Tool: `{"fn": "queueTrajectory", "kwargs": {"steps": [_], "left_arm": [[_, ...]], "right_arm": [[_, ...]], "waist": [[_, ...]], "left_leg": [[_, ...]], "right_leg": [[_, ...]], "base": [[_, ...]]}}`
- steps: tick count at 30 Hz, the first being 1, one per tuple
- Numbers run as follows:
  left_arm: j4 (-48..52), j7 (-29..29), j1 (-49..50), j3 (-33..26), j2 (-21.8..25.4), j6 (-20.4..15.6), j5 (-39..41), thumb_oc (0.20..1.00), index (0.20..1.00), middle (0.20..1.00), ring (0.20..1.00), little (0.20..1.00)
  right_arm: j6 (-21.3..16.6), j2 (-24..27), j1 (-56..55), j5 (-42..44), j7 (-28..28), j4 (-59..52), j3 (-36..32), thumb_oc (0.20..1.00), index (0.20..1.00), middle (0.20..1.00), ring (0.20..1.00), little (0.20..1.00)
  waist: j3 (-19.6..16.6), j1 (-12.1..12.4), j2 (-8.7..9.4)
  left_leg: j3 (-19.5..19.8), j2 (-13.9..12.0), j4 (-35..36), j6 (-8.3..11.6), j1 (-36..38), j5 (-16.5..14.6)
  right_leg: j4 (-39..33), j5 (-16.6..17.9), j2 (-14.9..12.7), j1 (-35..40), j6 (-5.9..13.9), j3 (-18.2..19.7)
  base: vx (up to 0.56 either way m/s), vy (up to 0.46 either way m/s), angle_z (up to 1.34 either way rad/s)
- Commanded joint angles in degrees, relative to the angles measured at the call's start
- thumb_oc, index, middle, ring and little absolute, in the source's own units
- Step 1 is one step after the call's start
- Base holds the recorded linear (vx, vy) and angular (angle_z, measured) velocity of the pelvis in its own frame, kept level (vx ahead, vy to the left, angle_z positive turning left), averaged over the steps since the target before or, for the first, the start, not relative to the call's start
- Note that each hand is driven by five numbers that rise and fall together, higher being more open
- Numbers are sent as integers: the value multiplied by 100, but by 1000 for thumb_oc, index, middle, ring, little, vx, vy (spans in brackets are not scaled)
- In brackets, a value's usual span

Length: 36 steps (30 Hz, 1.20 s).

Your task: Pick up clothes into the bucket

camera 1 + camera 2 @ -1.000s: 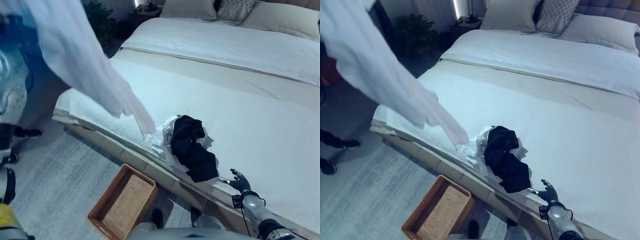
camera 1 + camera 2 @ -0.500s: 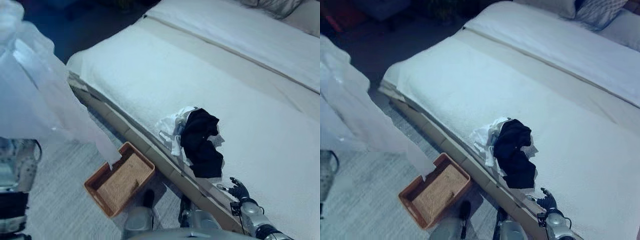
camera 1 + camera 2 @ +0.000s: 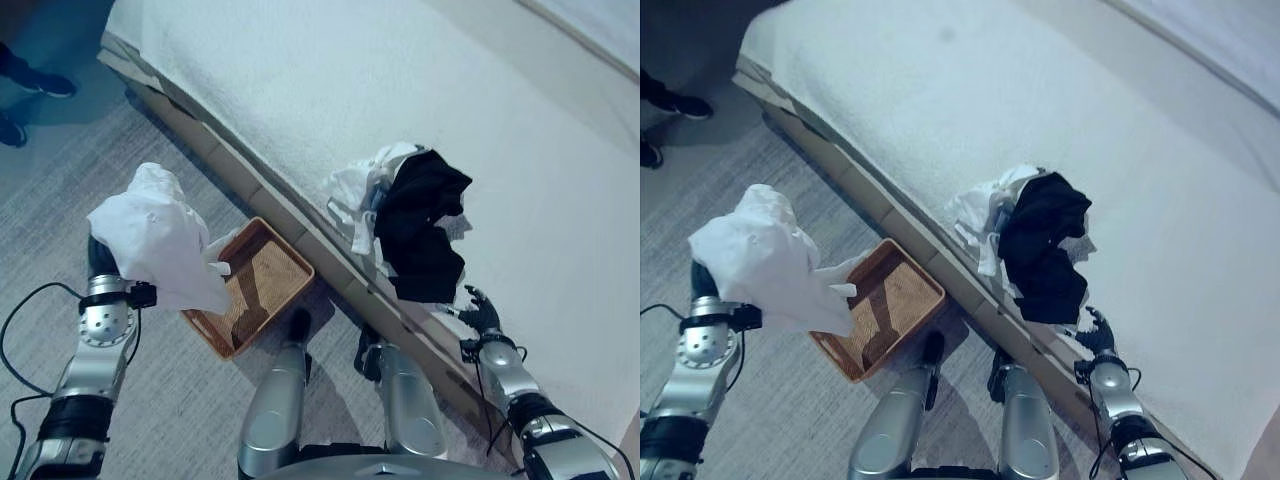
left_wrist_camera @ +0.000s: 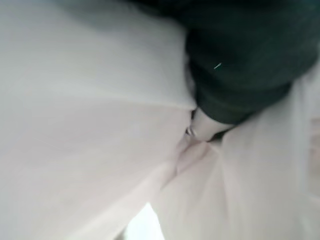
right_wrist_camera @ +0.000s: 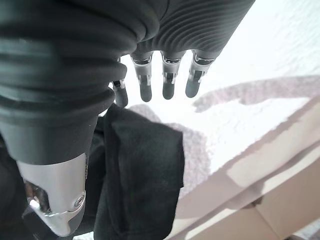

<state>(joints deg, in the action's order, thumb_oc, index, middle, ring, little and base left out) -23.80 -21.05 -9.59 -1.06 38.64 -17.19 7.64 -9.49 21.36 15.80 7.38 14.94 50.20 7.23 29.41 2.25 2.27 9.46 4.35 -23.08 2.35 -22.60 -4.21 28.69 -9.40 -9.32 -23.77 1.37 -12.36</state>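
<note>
White garment held above the floor beside the basket; more clothes left on the bed edge.

In the left eye view, a bunched white garment (image 3: 158, 238) is seen draped over the left robot hand (image 3: 98, 262), at 9 o'clock of the brown woven basket (image 3: 252, 287) on the floor. In the right eye view, a pile of black and white clothes (image 3: 1032, 240) lies on the bed (image 3: 940, 110), with the right robot hand (image 3: 1096, 331) at its 5 o'clock. In the left wrist view, white cloth (image 4: 90, 130) is wrapped round the hand, so its grip cannot be told. In the right wrist view, the fingers (image 5: 167, 80) are held straight and empty above black cloth (image 5: 140, 175).
</note>
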Motion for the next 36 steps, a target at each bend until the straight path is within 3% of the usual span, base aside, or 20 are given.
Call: {"fn": "queueTrajectory", "kwargs": {"steps": [1, 12, 18, 23, 27, 32, 36], "left_arm": [[-271, -432, -412, 43, 222, -118, -355, 200, 200, 200, 200, 200], [-1241, -578, -978, 643, 169, 140, -529, 200, 200, 200, 200, 200], [-967, -867, -800, 385, -347, -11, -111, 200, 200, 200, 200, 200], [773, -776, -14, -256, -909, -666, 852, 200, 200, 200, 200, 200], [1599, -534, 387, -595, -1100, -866, 1233, 200, 200, 200, 200, 200], [3110, -35, 972, -1281, -1308, -1214, 1967, 200, 200, 200, 200, 200], [3588, 133, 1062, -1432, -1253, -1241, 2048, 200, 200, 200, 200, 200]], "right_arm": [[-288, 251, -15, -25, 273, -220, 231, 1000, 1000, 1000, 1000, 1000], [-389, 278, 312, 66, 588, -491, 404, 1000, 1000, 1000, 1000, 1000], [-326, 153, 246, 0, 704, -435, 392, 1000, 1000, 1000, 1000, 1000], [-257, 125, 109, -28, 792, -208, 177, 1000, 1000, 1000, 1000, 1000], [-213, 142, 18, -46, 759, -37, 55, 1000, 1000, 1000, 1000, 1000], [-109, 208, -127, -28, 620, 231, -207, 1000, 1000, 1000, 1000, 1000], [-63, 241, -242, -54, 534, 360, -287, 1000, 1000, 1000, 1000, 1000]], "waist": [[-108, -203, 83], [38, -431, 158], [38, -418, 147], [38, -262, -26], [38, -179, -176], [37, 66, -490], [-84, 144, -621]], "left_leg": [[-10, -60, -702, -99, -407, -363], [-232, -57, -1598, -188, -1652, -590], [-267, -88, -1374, -183, -1618, -521], [-202, -40, -807, -138, -1231, -385], [-85, 7, -489, -93, -926, -273], [223, 117, -34, -27, -314, -99], [464, 190, 178, 2, -71, -11]], "right_leg": [[28, 11, -304, 177, 299, 438], [750, -118, -243, -1138, 227, 770], [543, -18, -215, -1174, 281, 784], [120, 53, -262, -853, 311, 680], [-28, 60, -339, -557, 323, 581], [-145, 1, -528, 113, 332, 311], [-191, -42, -635, 429, 339, 109]], "base": [[-80, 79, -7], [-36, 54, -12], [13, 6, -11], [18, -24, 3], [21, -56, 4], [12, -90, 29], [14, -79, 43]]}}
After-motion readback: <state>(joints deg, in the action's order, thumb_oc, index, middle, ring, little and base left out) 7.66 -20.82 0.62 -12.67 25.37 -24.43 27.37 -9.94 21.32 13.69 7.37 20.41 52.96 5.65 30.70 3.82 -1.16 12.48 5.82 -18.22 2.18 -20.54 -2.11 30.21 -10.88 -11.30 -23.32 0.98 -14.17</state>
